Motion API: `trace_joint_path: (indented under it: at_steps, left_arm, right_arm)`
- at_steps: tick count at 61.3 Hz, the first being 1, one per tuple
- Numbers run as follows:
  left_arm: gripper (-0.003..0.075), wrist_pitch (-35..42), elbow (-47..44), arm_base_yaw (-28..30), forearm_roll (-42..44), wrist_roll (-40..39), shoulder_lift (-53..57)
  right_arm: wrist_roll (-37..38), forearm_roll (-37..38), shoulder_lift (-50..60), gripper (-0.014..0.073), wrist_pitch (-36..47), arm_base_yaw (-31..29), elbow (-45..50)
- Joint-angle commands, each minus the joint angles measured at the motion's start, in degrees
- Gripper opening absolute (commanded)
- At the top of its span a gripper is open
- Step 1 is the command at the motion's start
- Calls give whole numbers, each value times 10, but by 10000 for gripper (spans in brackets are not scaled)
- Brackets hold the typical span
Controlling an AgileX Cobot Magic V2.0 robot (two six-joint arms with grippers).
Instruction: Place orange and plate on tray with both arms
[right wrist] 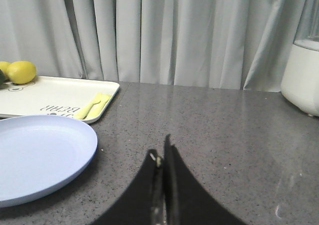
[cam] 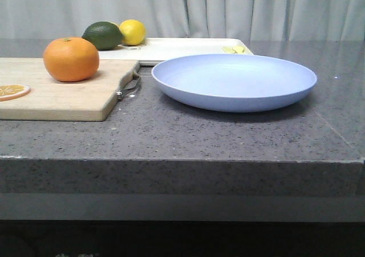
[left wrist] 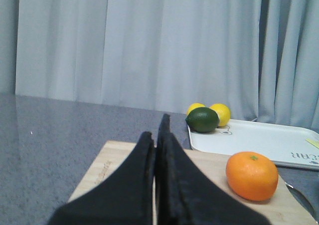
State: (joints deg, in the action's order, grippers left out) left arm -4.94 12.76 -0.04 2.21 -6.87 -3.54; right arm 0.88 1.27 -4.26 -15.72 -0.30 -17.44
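Observation:
The orange (cam: 71, 58) sits on a wooden cutting board (cam: 57, 97) at the left; it also shows in the left wrist view (left wrist: 251, 175). The pale lavender-blue plate (cam: 234, 80) lies on the counter to the board's right, and shows in the right wrist view (right wrist: 35, 157). The cream-white tray (cam: 188, 47) lies behind them, also seen in both wrist views (left wrist: 259, 140) (right wrist: 50, 95). My left gripper (left wrist: 157, 130) is shut and empty above the board, left of the orange. My right gripper (right wrist: 162, 147) is shut and empty over bare counter, right of the plate. Neither gripper shows in the front view.
A dark green avocado (cam: 104, 35) and a yellow lemon (cam: 132, 32) sit on the tray's far left corner. A pale yellow utensil (right wrist: 93, 107) lies at the tray's right end. A dried orange slice (cam: 12, 90) lies on the board. A white appliance (right wrist: 301, 78) stands far right.

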Motion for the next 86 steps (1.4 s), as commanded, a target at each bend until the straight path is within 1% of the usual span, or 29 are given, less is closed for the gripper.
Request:
trace_joint_path:
  at_steps: [1,7,15,22,27,31,34,37,40,42,45,48,52,55,56,57,62,76,83,86]
  left_arm:
    - [-17,-3,80,-1,27,0,-64]
    - [-18,-25,135,-1,27,0,-155]
    - [-18,-25,174,-1,27,0,-244]
    - [-18,-10,182,-1,27,0,-281]
    - [-18,-3,182,-1,26,0,-289]
    - [-17,0,182,-1,25,0,-289]
    - [-10,1,182,-1,25,0,-289]
    - [20,1,182,-1,25,0,-289]
    - [89,1,182,-1,25,0,-289]
    - [153,0,182,-1,25,0,-289]
    - [266,-3,182,-1,25,0,-289]
    - [417,-3,182,-1,24,0,-289]
    - [594,-3,182,-1,24,0,-289]
    - [694,-3,182,-1,24,0,-289]
    - [711,-3,182,-1,24,0,-289]
    - [713,-3,182,-1,24,0,-289]
    - [672,-3,182,-1,24,0,-289]
    - [635,2,182,-1,22,0,-291]
    - [609,23,183,-1,-15,0,-304]
    - [609,17,190,-2,-22,0,-319]
  right_arm:
    - [0,0,-66,-61,2,-2,-78]
    - [7,0,-141,-61,-23,-2,-137]
    - [7,0,-218,-61,-22,-2,-178]
    - [7,0,-252,-60,4,-2,-183]
    - [7,0,-260,-49,6,-2,-183]
    - [7,0,-261,-7,5,-2,-183]
    - [7,0,-261,65,5,-2,-183]
    - [7,0,-261,146,5,-2,-183]
    - [7,0,-261,255,5,-2,-183]
    - [7,0,-261,328,5,-2,-183]
    - [7,0,-261,424,5,-2,-183]
    - [7,0,-261,514,5,-2,-183]
    - [7,0,-261,594,3,-2,-183]
    - [7,0,-261,641,1,-2,-183]
    - [7,0,-261,650,0,-2,-183]
    - [7,0,-261,656,-1,-2,-183]
    - [7,0,-261,652,-3,-2,-183]
    - [7,0,-262,652,-3,-2,-183]
    - [7,0,-262,652,-1,-2,-183]
    - [7,0,-262,652,0,-2,-183]
